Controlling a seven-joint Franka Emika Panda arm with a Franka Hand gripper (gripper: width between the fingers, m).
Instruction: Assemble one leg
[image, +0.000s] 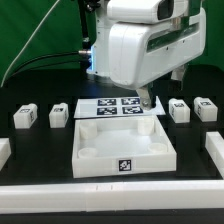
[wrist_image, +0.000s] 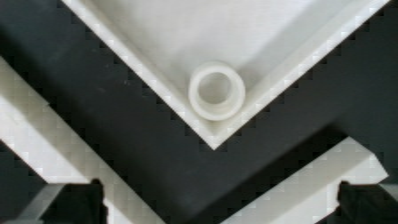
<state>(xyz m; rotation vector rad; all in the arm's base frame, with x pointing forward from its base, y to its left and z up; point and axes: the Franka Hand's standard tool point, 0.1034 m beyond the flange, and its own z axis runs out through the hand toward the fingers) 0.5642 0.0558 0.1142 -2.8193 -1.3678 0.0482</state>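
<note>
Several legs, small white blocks with tags, stand on the black table: two at the exterior view's left (image: 24, 117) (image: 59, 115) and two at its right (image: 180, 110) (image: 205, 108). None shows in the wrist view. My gripper (image: 146, 103) hangs by the near right corner of the large white square panel (image: 122, 150), away from every leg. In the wrist view the panel's corner with its round hole (wrist_image: 217, 92) lies just ahead of the gripper (wrist_image: 210, 205). Its dark fingertips (wrist_image: 54, 205) stand wide apart with nothing held between them.
The marker board (image: 115, 106) lies just behind the panel. A long white bar (image: 110, 195) runs along the front. Shorter white bars lie at the exterior view's left (image: 5, 152) and right (image: 214, 150). The arm's white body hides the middle of the back.
</note>
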